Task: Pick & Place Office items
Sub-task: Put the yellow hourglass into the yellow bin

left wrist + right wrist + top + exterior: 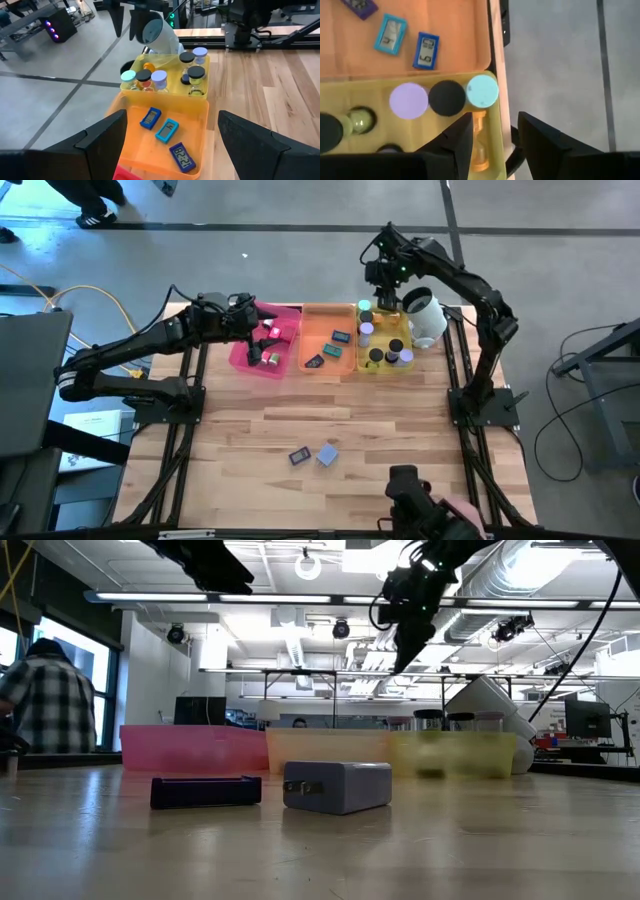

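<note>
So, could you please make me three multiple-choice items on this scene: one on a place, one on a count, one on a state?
1. Where do the lavender block and the dark bar lie?
A on the floor; B on the table; C in a gripper.
2. How many clocks lie in the orange tray?
A one; B three; C six.
3. The left gripper is:
A open and empty; B shut and empty; C shut on a clock.

Answers: B, both rest on bare wood. B, the left wrist view shows three. A, its fingers stand wide apart with nothing between them.
</note>
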Available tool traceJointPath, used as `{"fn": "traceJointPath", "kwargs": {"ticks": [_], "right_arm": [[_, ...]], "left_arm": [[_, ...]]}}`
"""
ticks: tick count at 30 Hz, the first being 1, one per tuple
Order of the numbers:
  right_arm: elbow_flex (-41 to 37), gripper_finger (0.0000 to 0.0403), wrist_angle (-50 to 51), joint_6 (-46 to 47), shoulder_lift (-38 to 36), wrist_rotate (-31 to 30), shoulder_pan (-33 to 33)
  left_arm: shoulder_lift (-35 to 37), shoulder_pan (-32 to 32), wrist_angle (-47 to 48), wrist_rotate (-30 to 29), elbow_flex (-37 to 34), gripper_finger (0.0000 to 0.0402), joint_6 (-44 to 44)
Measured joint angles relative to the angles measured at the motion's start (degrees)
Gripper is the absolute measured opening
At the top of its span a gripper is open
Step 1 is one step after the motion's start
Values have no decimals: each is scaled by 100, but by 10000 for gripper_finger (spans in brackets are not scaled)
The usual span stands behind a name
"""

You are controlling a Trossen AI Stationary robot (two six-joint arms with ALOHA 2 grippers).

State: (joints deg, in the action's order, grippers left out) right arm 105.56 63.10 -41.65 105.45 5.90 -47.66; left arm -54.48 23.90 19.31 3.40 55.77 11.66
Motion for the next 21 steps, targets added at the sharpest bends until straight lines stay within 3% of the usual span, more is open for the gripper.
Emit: {"fn": "traceJointPath", "kwargs": {"ticks": [9, 17, 21], "right_arm": [[0, 161, 147, 281, 0, 311, 4], [0, 287, 120, 454, 0, -381, 4], [0, 341, -235, 686, 0, -1428, 4]], "left_arm": [[0, 0, 0, 11, 0, 305, -13], [0, -2, 3, 241, 0, 305, -18], [0, -2, 50, 251, 0, 305, -104]]}}
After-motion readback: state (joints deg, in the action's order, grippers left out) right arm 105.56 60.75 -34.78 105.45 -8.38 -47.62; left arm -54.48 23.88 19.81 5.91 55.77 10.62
